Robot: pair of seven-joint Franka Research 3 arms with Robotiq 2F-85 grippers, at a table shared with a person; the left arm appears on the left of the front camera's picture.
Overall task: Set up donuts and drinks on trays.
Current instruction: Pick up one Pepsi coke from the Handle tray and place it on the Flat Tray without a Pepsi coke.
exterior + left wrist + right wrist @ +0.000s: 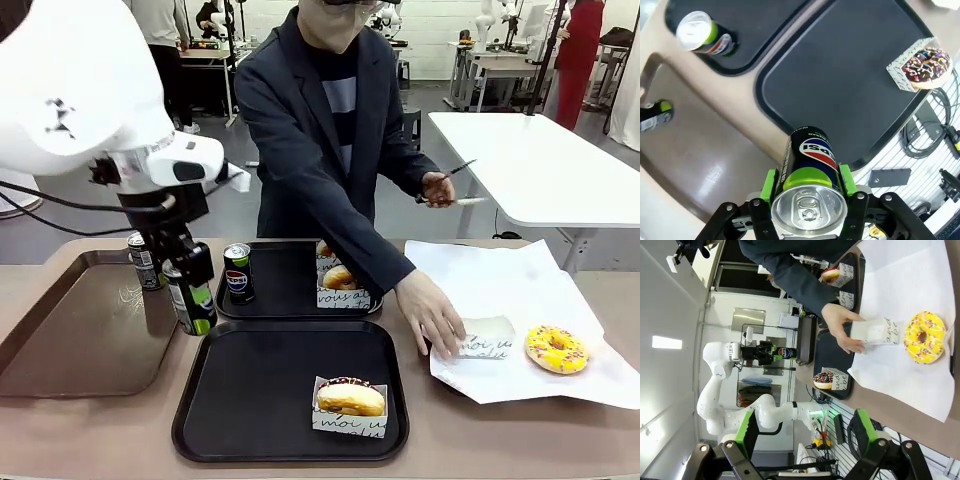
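I'm clamping my left gripper (pixel 809 192) on a slim black Pepsi can with green band (pixel 810 170), hovering just beside the near square black plastic tray (pixel 250 400)'s left rim, so it's risking clipping that rim and tipping.

White arms (pixel 70 90), black tool (pixel 810 220), green pads (pixel 771 182)

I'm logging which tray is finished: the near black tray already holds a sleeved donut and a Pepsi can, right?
Not quite. The near tray holds only the sleeved donut. A Pepsi can is clamped in the left gripper above the table, as the front view shows; another can stands on the far tray.
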